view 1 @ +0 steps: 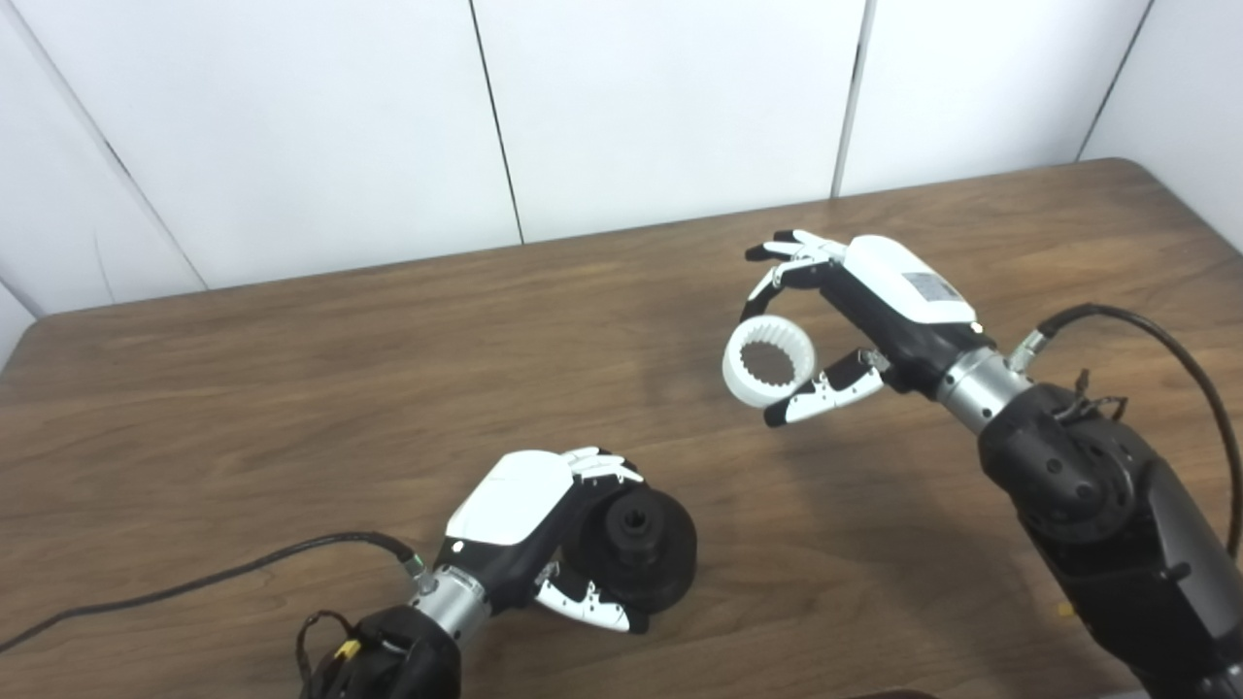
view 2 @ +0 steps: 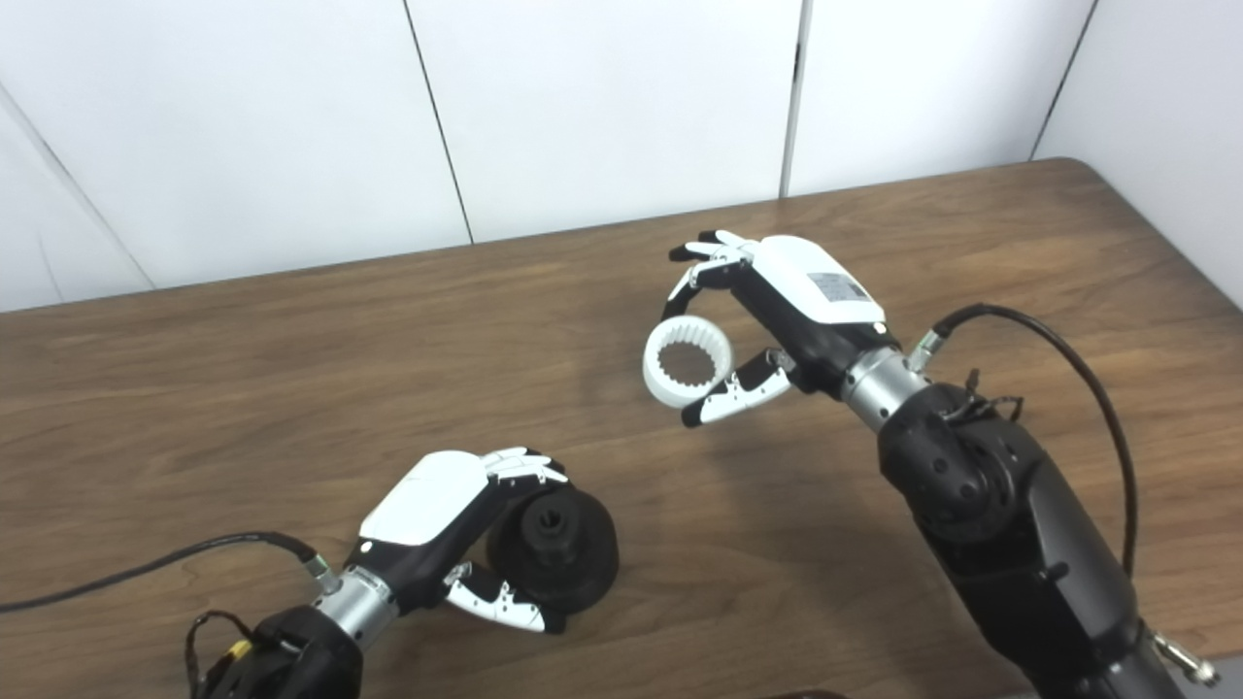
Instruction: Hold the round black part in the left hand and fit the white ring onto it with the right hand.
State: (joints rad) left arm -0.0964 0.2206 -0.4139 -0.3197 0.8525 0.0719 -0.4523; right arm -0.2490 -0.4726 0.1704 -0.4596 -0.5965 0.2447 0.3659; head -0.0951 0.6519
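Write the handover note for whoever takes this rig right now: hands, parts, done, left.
Left hand: shut on the round black part, low over the table, its hub facing up.
Right hand: shut on the white ring, pinched between fingers and thumb, raised up.
Done: both parts picked up.
Left: ring and black part are well apart; bring the ring across, line it up with the hub and press it on.

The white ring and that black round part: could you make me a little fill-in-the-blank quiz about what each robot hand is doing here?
1. The white ring is held by the ____ robot hand.
2. The left robot hand grips a round part coloured ____.
3. The ring's inner edge is ____, not smooth.
4. The ring and the black part are ____, not joined.

Missing words: right; black; toothed; apart
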